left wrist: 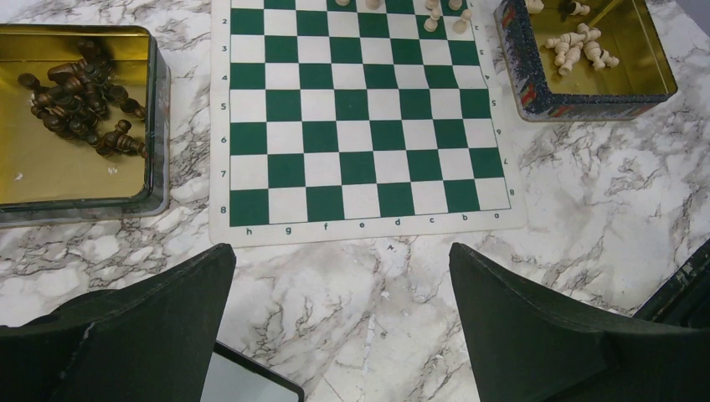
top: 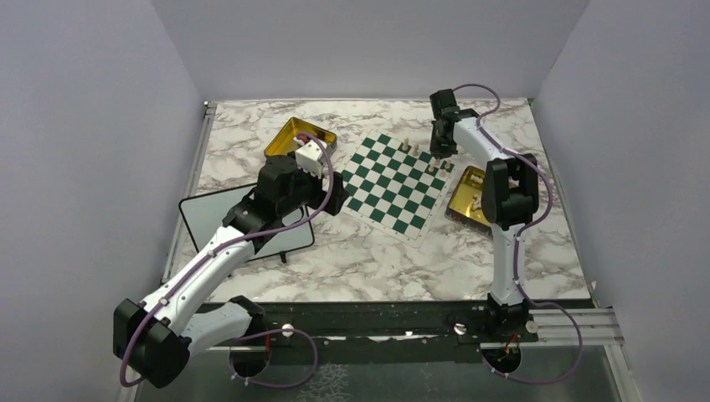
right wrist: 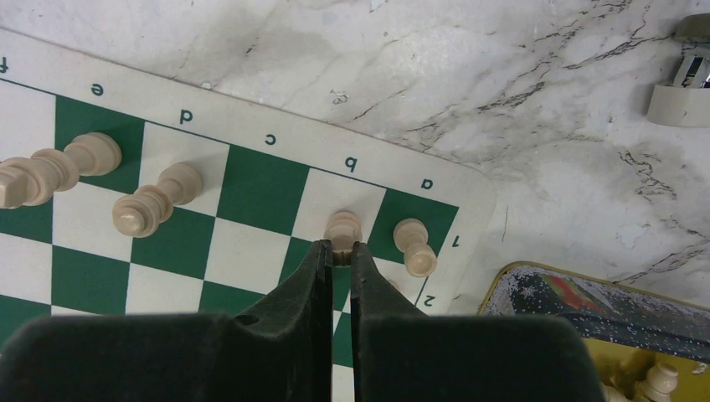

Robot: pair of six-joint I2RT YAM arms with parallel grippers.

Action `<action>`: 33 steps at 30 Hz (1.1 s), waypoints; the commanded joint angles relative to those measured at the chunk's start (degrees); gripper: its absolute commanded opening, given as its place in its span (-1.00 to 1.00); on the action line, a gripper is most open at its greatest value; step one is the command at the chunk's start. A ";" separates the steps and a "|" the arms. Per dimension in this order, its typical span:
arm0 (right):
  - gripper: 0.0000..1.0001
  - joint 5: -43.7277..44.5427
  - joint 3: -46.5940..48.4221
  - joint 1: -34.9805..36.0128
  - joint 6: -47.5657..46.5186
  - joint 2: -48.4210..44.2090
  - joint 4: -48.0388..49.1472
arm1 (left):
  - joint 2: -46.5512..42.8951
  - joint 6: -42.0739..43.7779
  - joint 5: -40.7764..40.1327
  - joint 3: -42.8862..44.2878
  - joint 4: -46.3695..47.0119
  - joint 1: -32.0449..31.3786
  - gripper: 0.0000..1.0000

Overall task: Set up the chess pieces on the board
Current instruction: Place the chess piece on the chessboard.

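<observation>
The right gripper (right wrist: 336, 255) is clamped on a pale piece (right wrist: 342, 228), which is pinched just under its head between the two fingertips. The piece is held upright over the white b1 square at the corner of the board (right wrist: 251, 193), in the lower middle of the right wrist view. Whether its base touches the square cannot be told. Its long axis runs straight from the fingertips down to the square, so the coming move is judged to need only a release and a straight lift. A pale neighbour (right wrist: 414, 245) stands just beside it on a1 to the right, and c1 to the left is bare. The left gripper (left wrist: 342, 264) is spread wide and empty over the marble tabletop (left wrist: 586, 193) below the board's rank-eight edge. It is the nearer one to the dark pieces (left wrist: 79, 100), which are heaped in the gold tin (left wrist: 159, 126) at the upper left of its view.
</observation>
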 commanded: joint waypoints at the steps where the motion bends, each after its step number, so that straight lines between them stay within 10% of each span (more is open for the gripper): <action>1: -0.82 -0.55 1.95 -0.72 0.63 1.65 -1.87 | -1.13 0.61 -1.43 -0.36 0.52 -0.09 0.98; 33: -0.77 -3.56 3.07 -0.96 1.28 0.93 -1.03 | -1.28 0.95 -1.70 -0.45 0.43 -0.09 0.98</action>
